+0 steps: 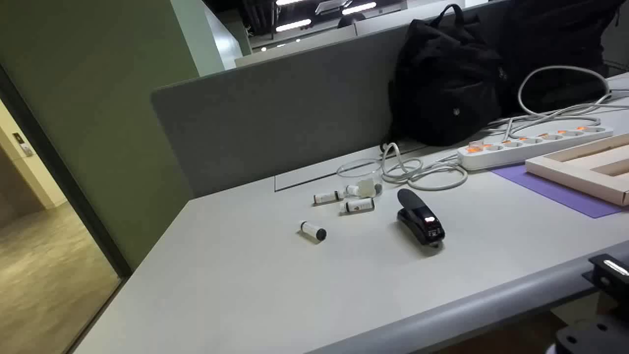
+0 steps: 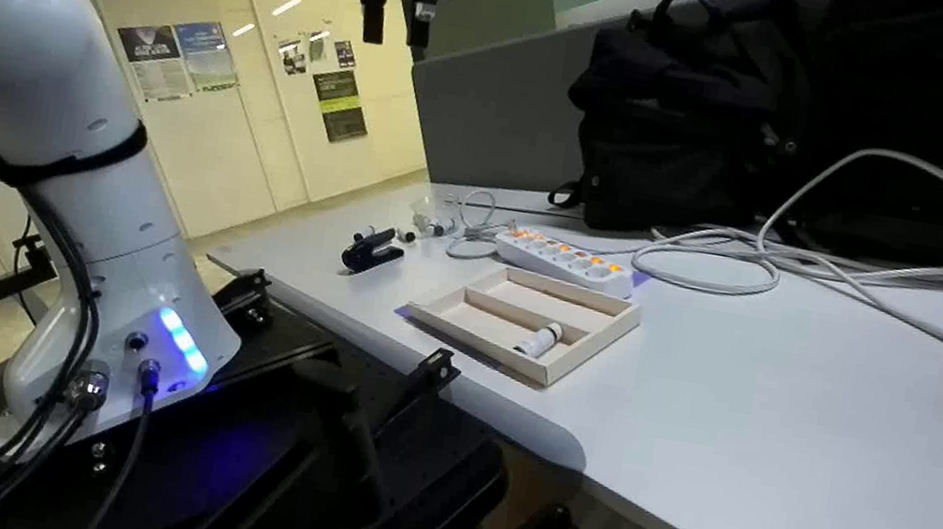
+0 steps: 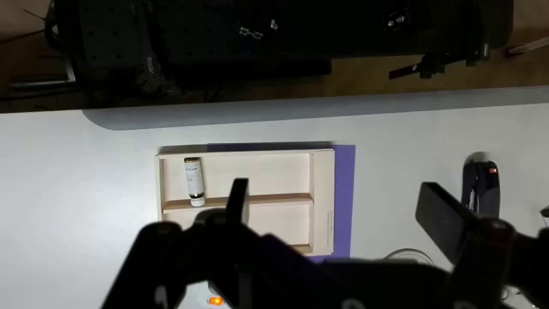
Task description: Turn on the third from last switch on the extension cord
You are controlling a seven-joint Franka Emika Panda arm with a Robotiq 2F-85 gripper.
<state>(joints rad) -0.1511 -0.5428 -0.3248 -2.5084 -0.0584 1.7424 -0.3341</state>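
The extension cord [image 2: 564, 265] is seen on the counter [image 2: 786, 428], near the wooden tray [image 2: 595, 348], in both exterior views; in the wrist view it is mostly hidden by the gripper [image 3: 334, 193], which is spread wide (one lit orange switch [image 3: 215, 301] is glimpsed). A strip of counter is left before the grey edge [image 3: 257, 113]. In the tray, a bottle [image 3: 194, 178] is propped on the divider [image 3: 281, 198].

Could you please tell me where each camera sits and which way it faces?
An exterior view: near the desk edge, facing the grey partition; only dark rig hardware shows.
An exterior view: beside the robot arm, facing diagonally along the desk; arm and open gripper show.
Wrist view: above the tray, facing down; gripper fingers show.
Both exterior views share the extension cord and backpack.
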